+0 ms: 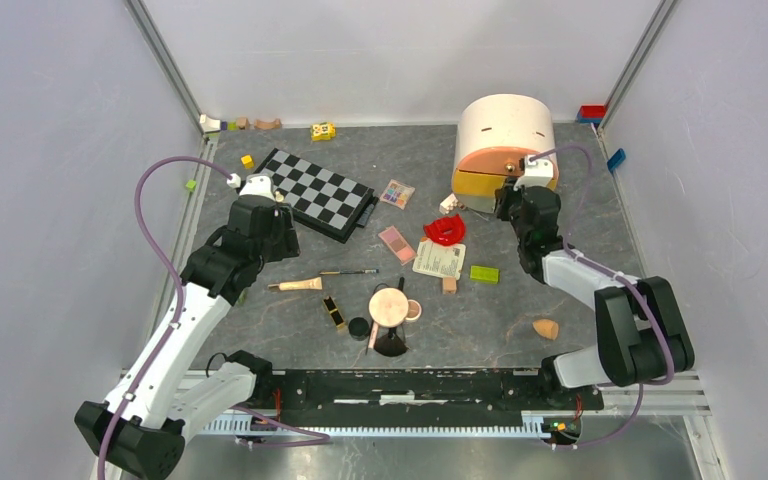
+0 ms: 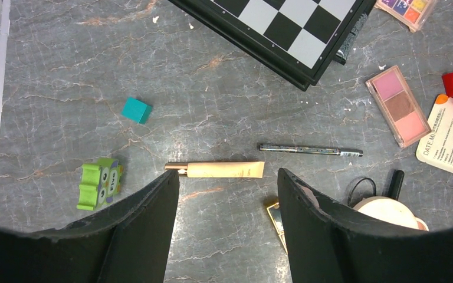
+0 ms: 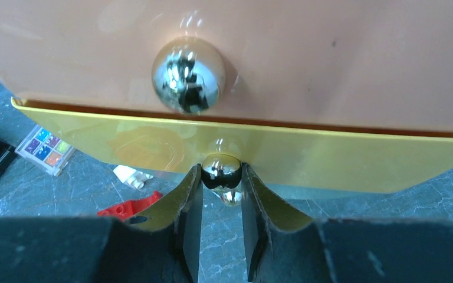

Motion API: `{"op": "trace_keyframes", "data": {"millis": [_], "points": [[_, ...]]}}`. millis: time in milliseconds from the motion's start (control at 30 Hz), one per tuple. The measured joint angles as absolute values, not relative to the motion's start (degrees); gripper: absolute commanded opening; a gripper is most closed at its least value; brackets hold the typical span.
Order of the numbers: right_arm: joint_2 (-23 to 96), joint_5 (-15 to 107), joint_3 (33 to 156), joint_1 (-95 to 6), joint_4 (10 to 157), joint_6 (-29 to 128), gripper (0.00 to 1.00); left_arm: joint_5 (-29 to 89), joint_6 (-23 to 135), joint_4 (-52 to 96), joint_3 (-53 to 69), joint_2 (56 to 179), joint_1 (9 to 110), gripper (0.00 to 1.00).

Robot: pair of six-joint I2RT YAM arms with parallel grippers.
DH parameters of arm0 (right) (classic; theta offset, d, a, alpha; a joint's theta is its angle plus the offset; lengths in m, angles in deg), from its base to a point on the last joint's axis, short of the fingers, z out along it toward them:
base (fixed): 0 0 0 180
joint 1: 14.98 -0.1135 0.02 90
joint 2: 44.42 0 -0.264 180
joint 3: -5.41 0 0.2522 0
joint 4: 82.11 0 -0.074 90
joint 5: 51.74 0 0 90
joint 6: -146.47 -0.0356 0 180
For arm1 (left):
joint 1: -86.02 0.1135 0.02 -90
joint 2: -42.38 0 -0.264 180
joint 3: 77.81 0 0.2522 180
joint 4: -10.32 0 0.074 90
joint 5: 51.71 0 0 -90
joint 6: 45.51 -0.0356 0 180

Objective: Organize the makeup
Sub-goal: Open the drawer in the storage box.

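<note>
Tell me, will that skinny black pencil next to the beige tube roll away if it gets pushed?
Probably. The thin black makeup pencil looks round and lies flat on the marbled table, so a sideways nudge may set it rolling. It seems stiff and light, so it should lift without bending. Being so slim, it could be tricky to pinch.

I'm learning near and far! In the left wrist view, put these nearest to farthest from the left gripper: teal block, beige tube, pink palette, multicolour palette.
1. Beige tube, just beyond the fingertips of the left gripper.
2. Teal block, up and left.
3. Pink palette, right side.
4. Multicolour palette, top right corner.
</note>
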State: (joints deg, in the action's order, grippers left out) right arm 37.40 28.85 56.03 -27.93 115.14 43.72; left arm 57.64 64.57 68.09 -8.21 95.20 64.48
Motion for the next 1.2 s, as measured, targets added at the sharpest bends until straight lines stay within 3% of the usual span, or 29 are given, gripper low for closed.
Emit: {"op": "trace_keyframes", "data": {"millis": [700,1200], "points": [[16.02,32.10,37.78,-30.03,116.14,39.54,0.11,57.09,64.57,68.05,-8.21,95.20,65.05,0.68],[10.28,28.28,33.24,-35.04,115.07,37.75,0.13,56.13,64.55,67.96,-8.45,95.20,65.05,0.68]]}}
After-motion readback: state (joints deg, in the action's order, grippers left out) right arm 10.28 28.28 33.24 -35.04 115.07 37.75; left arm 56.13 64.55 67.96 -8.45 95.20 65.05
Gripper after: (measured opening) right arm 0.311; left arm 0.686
